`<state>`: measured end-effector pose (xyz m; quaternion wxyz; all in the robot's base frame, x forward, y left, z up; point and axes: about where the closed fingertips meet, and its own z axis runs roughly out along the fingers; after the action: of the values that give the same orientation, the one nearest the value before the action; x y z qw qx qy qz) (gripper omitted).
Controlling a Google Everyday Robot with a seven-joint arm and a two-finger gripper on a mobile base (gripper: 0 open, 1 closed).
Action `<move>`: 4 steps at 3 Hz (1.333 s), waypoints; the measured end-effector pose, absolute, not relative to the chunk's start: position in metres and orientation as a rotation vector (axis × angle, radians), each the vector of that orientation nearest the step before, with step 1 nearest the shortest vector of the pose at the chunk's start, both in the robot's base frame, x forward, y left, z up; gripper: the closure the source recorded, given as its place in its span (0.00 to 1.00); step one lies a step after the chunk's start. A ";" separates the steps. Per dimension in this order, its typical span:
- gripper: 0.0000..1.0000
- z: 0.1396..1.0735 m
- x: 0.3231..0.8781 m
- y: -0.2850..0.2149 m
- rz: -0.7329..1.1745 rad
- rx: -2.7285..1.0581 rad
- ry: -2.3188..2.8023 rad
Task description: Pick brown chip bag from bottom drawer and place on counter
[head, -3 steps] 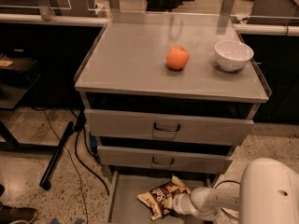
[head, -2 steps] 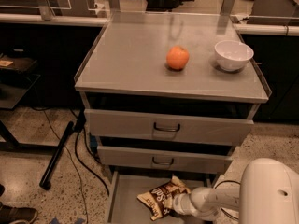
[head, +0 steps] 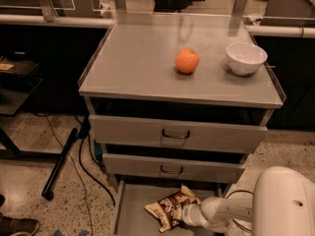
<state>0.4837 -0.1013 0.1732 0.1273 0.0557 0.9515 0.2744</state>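
The brown chip bag [head: 170,205] lies in the open bottom drawer [head: 129,215], at its middle, with cream and brown lettering up. My gripper [head: 181,214] reaches in from the right at the end of my white arm [head: 224,211] and sits against the bag's right lower edge. The counter [head: 138,58] is the wide grey top of the cabinet, above the two upper drawers.
An orange [head: 187,61] and a white bowl [head: 246,58] stand on the right half of the counter. The two upper drawers [head: 174,134] are pulled slightly out above the bag. Black cables and a dark bar [head: 59,163] lie on the floor at the left.
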 end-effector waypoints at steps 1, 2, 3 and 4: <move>0.12 0.173 0.484 -0.101 0.798 0.162 2.769; 0.00 0.173 0.484 -0.101 0.799 0.162 2.769; 0.00 0.173 0.484 -0.101 0.798 0.163 2.769; 0.00 0.158 0.488 -0.100 0.747 0.274 2.794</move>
<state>0.4882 -0.1002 0.1580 0.1177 0.0938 0.9551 0.2553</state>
